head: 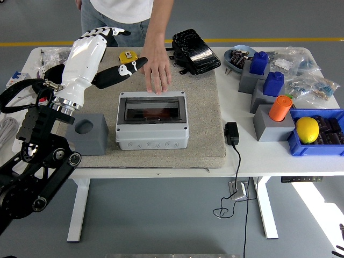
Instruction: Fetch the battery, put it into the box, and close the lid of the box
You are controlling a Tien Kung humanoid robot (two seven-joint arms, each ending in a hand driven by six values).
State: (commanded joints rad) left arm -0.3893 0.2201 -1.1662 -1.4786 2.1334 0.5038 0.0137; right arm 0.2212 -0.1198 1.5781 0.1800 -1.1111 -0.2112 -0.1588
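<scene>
No legible text, labels or nos. anywhere.

On the table are one grey box (152, 128) at six o'clock with one battery (153, 114) inside, four grey blocks, two blue bottles, one orange cylinder (280, 108), one lemon (307, 129) at three o'clock, one Rubik's cube, two tape measures (127, 56), and one blue bin (317, 148).
</scene>
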